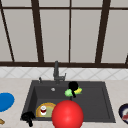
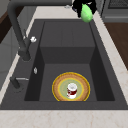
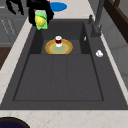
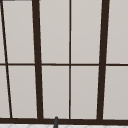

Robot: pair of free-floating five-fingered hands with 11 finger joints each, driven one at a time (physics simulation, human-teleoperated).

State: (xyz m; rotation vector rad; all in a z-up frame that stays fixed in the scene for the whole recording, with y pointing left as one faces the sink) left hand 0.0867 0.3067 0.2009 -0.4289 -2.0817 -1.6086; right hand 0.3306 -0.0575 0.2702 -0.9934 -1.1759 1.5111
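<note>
The green-and-yellow ear of corn hangs in the air near the middle of the dark grey sink's front edge, gripped by the right hand (image 1: 73,86), whose black fingers curl round it from above. In the left side view the corn (image 2: 86,13) shows mostly green under the hand (image 2: 81,4); in the right side view its yellow face (image 3: 40,20) shows too (the hand (image 3: 37,10) wraps it on both sides). The left hand (image 1: 28,116) hovers low at the sink's front left corner, fingers curled on nothing. In the basin lies a round yellow-rimmed plate (image 1: 51,106) carrying a small red-and-white cup (image 1: 43,110), no writing legible. A big red ball (image 1: 67,114) hides the sink's front edge in the front view. A flat blue disc (image 1: 5,101) lies on the desk at left.
</note>
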